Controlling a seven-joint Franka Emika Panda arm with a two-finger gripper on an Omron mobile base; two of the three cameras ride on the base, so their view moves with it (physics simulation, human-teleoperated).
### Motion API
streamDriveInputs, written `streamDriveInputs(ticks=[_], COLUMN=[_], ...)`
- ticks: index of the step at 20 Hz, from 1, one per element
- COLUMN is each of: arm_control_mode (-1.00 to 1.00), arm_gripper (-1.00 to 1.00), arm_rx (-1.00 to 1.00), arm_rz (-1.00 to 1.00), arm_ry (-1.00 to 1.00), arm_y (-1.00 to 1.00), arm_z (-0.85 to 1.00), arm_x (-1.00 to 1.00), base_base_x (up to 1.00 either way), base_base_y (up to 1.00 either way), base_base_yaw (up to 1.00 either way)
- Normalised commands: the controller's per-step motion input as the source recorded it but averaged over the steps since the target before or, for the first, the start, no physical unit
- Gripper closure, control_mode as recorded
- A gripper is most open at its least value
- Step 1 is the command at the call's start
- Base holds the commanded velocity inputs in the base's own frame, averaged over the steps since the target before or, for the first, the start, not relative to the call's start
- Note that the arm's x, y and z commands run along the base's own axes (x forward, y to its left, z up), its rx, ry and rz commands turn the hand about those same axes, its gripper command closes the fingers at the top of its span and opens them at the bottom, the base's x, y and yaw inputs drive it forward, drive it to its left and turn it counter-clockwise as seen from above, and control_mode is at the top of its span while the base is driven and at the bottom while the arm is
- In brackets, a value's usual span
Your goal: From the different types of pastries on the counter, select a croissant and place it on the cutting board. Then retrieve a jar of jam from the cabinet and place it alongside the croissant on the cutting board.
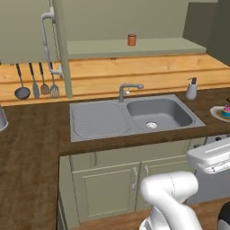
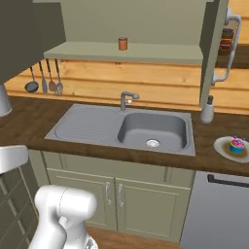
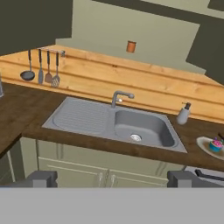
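Observation:
The cabinet (image 1: 157, 47) above the sink stands open, its door (image 2: 214, 48) swung out edge-on with the long curved handle (image 2: 233, 44) on it. On its lower shelf stands the jar of jam (image 1: 131, 39) (image 2: 123, 44) (image 3: 131, 46), small, orange-red and alone. A cupcake (image 2: 237, 144) (image 3: 215, 145) with pink frosting sits on a plate (image 2: 224, 150) at the right end of the dark counter (image 1: 31, 134). The croissant and the cutting board are out of view. My gripper (image 3: 112, 179) is open, well back from the counter and facing the sink, with nothing between its fingertips (image 3: 41, 178).
A grey steel sink (image 1: 134, 114) with a tap (image 1: 128, 90) is set into the counter. A soap dispenser (image 2: 208, 109) stands to its right. Several utensils (image 1: 36, 81) hang on the wooden back wall at the left. Base cabinet doors (image 2: 112, 194) are below.

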Motion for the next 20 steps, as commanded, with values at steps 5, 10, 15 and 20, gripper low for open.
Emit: streamDriveInputs(ticks=[5, 10, 15, 20], arm_control_mode=[1.00, 1.00, 1.00, 1.00], arm_gripper=[-1.00, -1.00, -1.00, -1.00], arm_rx=[0.00, 0.00, 0.00, 0.00], arm_rz=[0.00, 0.00, 0.00, 0.00], arm_ry=[0.00, 0.00, 0.00, 0.00], arm_y=[0.00, 0.00, 0.00, 0.00], arm_z=[0.00, 0.00, 0.00, 0.00], arm_x=[0.00, 0.00, 0.00, 0.00], base_base_x=[0.65, 0.81, 0.85, 0.02], base_base_y=[-0.22, -0.09, -0.52, -0.07], base_base_yaw=[0.07, 0.12, 0.31, 0.05])
